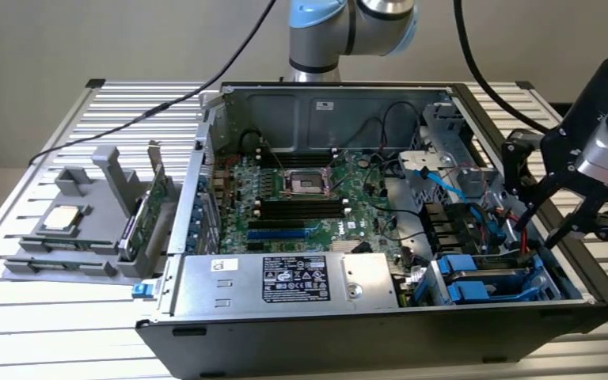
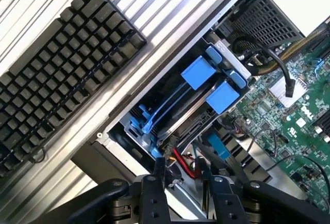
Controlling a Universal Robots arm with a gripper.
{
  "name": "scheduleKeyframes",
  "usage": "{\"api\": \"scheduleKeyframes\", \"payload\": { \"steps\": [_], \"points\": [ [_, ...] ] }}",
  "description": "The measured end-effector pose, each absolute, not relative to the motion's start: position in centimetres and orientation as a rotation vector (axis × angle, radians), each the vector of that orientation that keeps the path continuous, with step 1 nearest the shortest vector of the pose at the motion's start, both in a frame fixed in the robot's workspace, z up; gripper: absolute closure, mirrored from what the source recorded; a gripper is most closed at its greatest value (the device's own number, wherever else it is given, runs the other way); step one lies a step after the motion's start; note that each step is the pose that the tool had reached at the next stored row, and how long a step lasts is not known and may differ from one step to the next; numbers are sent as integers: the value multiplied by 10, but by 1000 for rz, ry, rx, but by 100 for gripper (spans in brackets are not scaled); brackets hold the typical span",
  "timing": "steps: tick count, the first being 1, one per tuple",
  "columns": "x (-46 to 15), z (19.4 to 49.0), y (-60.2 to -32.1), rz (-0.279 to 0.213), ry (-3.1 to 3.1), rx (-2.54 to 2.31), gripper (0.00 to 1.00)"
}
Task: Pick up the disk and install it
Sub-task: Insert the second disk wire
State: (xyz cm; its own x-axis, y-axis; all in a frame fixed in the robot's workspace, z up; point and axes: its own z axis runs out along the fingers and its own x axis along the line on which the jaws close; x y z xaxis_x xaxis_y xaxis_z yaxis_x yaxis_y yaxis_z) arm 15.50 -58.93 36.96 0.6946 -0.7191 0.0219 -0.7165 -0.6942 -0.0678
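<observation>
showed an open computer case [image 1: 589,297] lying on a slatted metal bench [image 1: 72,332], with the gripper [image 1: 541,237] hanging over the drive bay at the case's front corner, on the exterior view's right.

found the disk [image 1: 492,279] low in that bay, silver face up inside its blue carrier, apparently seated rather than held. saw the fingers [image 2: 157,180] partly spread just above the bay, with nothing pinched between them and a red cable [image 2: 186,166] visible through the gap.

judged the step in hand to be work right at the bay. called for keeping the fingers square to the blue rails, staying clear of the red cable and of the loose black cables beside the bay, and pressing evenly so the carrier would not jam at an angle.

counted one arm, one gripper with two fingers, one disk, and two blue tabs [image 2: 195,73] on the bay front. counted one keyboard [image 2: 56,74] on the bench beside the case, one labelled power supply [image 1: 283,281], and one square silver chip [image 1: 63,218] on a grey holder [image 1: 82,237] at the exterior view's left. could not count the green cards [image 1: 154,207] standing in that holder.
</observation>
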Motion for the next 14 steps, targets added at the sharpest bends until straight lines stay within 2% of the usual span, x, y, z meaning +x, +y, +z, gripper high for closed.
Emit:
{"api": "scheduleKeyframes", "payload": {
  "steps": [14],
  "points": [
    [155,370,-606,-41,1224,-2782,63]
  ]
}}
